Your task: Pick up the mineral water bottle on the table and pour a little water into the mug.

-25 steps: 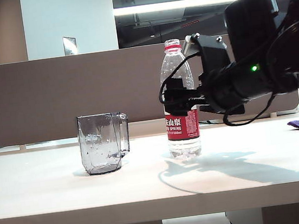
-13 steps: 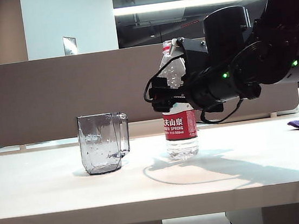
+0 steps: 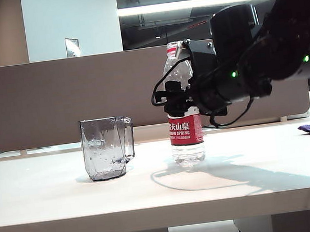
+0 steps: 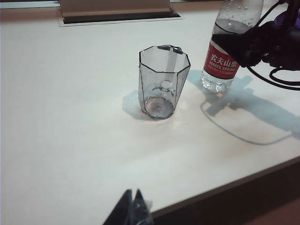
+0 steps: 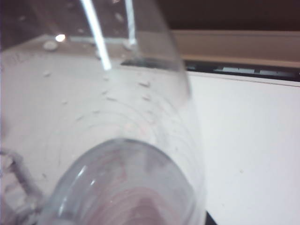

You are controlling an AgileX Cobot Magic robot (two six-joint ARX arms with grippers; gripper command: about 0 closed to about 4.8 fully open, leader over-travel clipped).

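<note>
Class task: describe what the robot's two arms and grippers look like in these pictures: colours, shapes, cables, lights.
The right arm is bulky, matte black, with small green lights and looping black cables; its right gripper is black too. Only two dark, pointed fingertips of the left gripper show.

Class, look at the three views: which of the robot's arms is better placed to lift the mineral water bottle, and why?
Right. The right gripper is already around the mineral water bottle above its label. The left gripper sits at the table's near edge, away from both bottle and mug.
</note>
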